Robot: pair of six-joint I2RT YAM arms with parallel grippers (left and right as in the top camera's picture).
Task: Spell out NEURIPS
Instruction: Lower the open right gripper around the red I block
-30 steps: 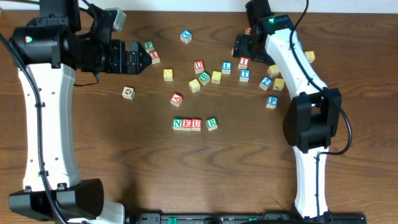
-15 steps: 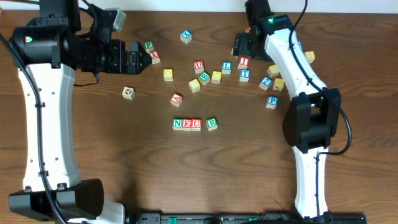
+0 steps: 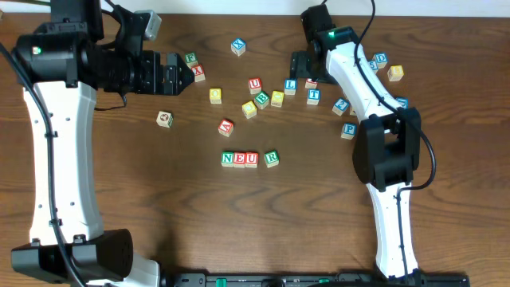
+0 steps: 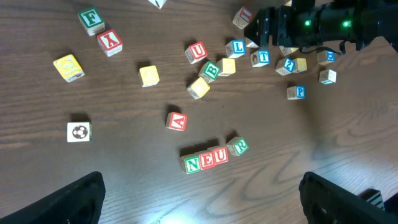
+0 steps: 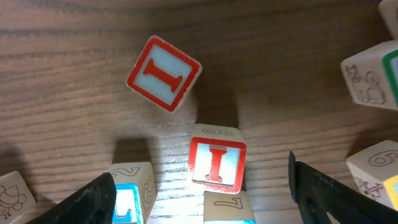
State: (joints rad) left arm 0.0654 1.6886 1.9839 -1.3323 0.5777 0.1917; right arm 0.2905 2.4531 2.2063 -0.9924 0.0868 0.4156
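Wooden blocks lie scattered on a dark table (image 3: 159, 199). Nearest the robot's base, the N block (image 3: 228, 159), E block (image 3: 240, 159) and U block (image 3: 252, 159) touch in a straight row. The R block (image 3: 272, 158) sits just beside the U, slightly turned, with a thin gap between them. Beyond the row lies the red A block (image 3: 226, 127), and off to the left is the ball block (image 3: 165, 119). On the right, near the right arm, is the blue P block (image 3: 348, 130). Farther out, a loose cluster holds a spare U block (image 3: 255, 84), an L block (image 3: 291, 85) and a T block (image 3: 314, 96). The right gripper (image 5: 201, 167) hangs over the far side of that cluster, jaws spread wide and holding nothing. A red I block (image 5: 216, 163) lies below, between its fingers (image 5: 87, 202), and a second I block (image 5: 164, 73) lies turned at an angle just past it. The left gripper (image 4: 202, 183) hovers at the far left, jaws fully apart and empty, near the F block (image 3: 190, 58).
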